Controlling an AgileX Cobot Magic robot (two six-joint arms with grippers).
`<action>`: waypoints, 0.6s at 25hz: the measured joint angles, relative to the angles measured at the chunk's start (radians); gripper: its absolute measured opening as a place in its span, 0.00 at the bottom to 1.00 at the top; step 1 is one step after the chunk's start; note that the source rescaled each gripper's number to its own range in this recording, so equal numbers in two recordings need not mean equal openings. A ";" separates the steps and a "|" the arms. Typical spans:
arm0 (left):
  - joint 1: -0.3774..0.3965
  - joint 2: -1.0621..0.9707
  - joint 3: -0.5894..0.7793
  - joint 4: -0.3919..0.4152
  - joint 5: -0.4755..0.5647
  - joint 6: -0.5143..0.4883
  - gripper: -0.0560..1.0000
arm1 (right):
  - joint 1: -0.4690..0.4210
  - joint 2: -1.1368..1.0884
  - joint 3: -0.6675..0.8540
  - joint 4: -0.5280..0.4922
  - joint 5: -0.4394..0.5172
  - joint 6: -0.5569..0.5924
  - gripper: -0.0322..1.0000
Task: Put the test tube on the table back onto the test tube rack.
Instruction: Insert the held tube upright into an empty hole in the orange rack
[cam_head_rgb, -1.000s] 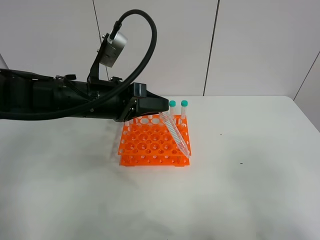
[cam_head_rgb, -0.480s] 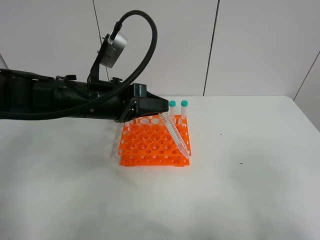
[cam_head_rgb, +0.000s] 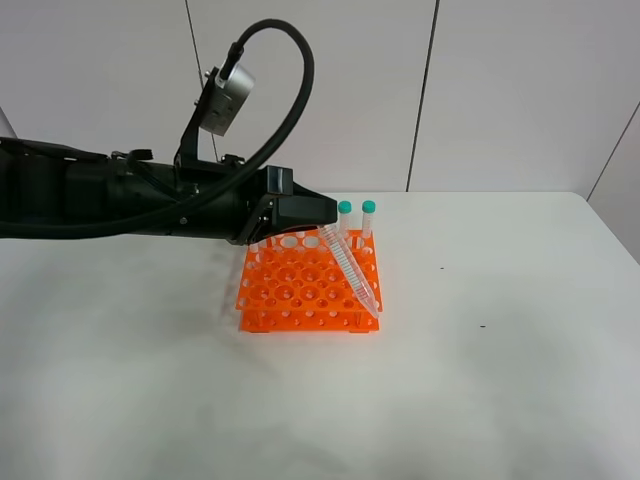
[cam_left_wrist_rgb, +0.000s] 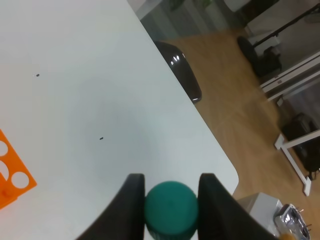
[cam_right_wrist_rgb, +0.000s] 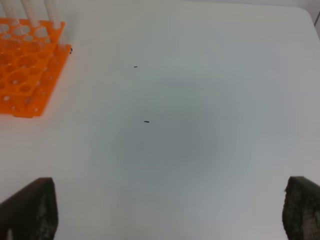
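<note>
Teal-capped test tube (cam_head_rgb: 352, 272): pinched at the cap in your left claw (cam_left_wrist_rgb: 171, 200), slanting mid-frame, tip at the lower-right corner of the test tube rack (cam_head_rgb: 300, 285). Stand it upright over a hole before lowering. Right claw (cam_right_wrist_rgb: 166, 212): spread, empty, above the desk (cam_right_wrist_rgb: 200, 100).

**White table, one orange rack, two specks**

The white table (cam_head_rgb: 500, 390) is plain and matte, with a rounded far right corner. An orange rack (cam_head_rgb: 300, 292) stands directly on it, close to the far edge and about midway between the left and right edges. Two small dark specks (cam_head_rgb: 443, 268) lie on the bare surface between the rack and the right edge, one nearer the far edge, the other (cam_head_rgb: 482, 326) nearer the right edge.
</note>
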 joint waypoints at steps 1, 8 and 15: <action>0.000 -0.011 0.000 0.000 -0.003 0.000 0.06 | 0.000 0.000 0.000 0.000 0.000 0.000 1.00; -0.001 -0.151 -0.001 0.000 -0.036 0.000 0.06 | 0.000 0.000 0.000 0.000 -0.001 0.000 1.00; -0.001 -0.255 -0.001 0.003 -0.177 0.088 0.06 | 0.000 0.000 0.000 0.000 -0.001 0.000 1.00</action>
